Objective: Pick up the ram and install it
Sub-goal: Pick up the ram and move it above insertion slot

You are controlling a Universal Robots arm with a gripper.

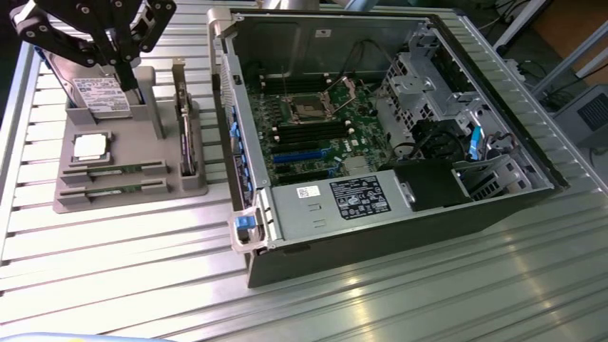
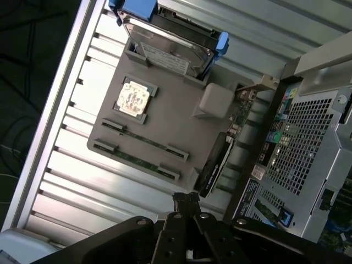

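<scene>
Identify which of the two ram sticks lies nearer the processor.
The inner stick, next to the processor; the other stick lies by the holder's outer edge.

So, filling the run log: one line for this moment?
pincer shut, empty | above holder | both rams in holder | case open

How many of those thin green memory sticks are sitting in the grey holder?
2. One memory stick lies in the slot just beside the silver chip; the second stick lies parallel in the next slot, by the grey holder's edge. Neither is covered.
</scene>
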